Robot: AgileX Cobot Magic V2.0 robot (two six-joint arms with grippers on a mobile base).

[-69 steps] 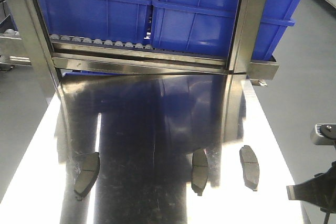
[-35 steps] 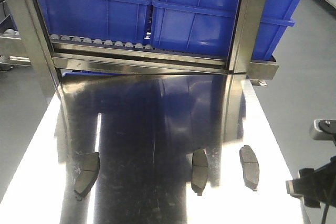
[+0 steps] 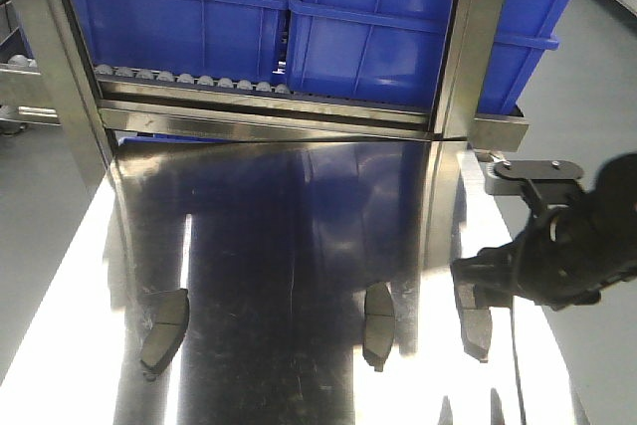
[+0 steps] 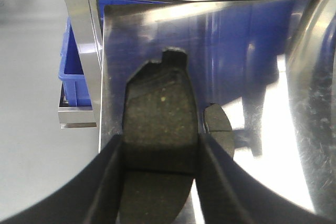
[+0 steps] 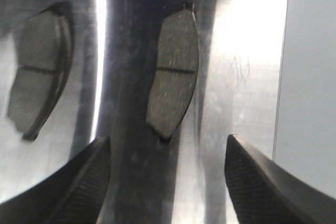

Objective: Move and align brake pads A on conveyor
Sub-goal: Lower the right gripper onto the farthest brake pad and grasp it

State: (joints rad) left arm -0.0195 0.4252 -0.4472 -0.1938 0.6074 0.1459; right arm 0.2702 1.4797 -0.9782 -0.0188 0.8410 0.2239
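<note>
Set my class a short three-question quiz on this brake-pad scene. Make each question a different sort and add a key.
1. True or false: the right end effector is shut.
2. In the front view, the three brake pads lie on: A) the shiny steel tabletop; B) a dark belt; C) a blue bin.
3. Fill in: the left end effector grips a ____.

Key:
1. False. It is open above a pad.
2. A.
3. Brake pad.
</note>
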